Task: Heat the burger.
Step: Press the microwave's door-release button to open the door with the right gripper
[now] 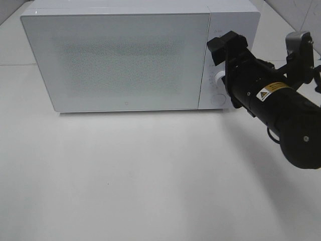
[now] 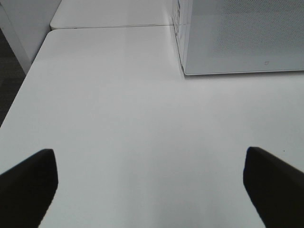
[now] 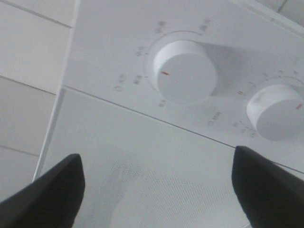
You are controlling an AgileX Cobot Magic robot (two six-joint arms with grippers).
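1. Two knobs matter now: the round white plastic dial [image 3: 185,71] and the second white dial [image 3: 275,111] beside it. Both sit on the control panel [image 1: 215,25] at the right end of the boxy white microwave oven [image 1: 120,60].
2. The black right gripper [image 1: 220,50] hangs just in front of this panel and does not touch it. It comes in from the near right, so the dials lie to the far left of it. The first dial is almost straight ahead of it and the second is off to one side.
3. Its jaws stand wide apart and nothing is between them.
4. Each dial sticks out of the front face toward the near side. I judge that the jaws have to go forward along this axis and straddle the dial before they can turn it.
5. The left gripper [image 2: 152,185] is also spread wide and holds nothing. It hovers over the flat white table [image 1: 150,191] near the oven's left corner, well apart from the panel. The right arm is clearly the nearer one.
6. The small round burger is not visible in any view. The frosted door [image 1: 115,57] is shut and its dotted window shows nothing clear. The burger is probably inside, but I cannot tell.
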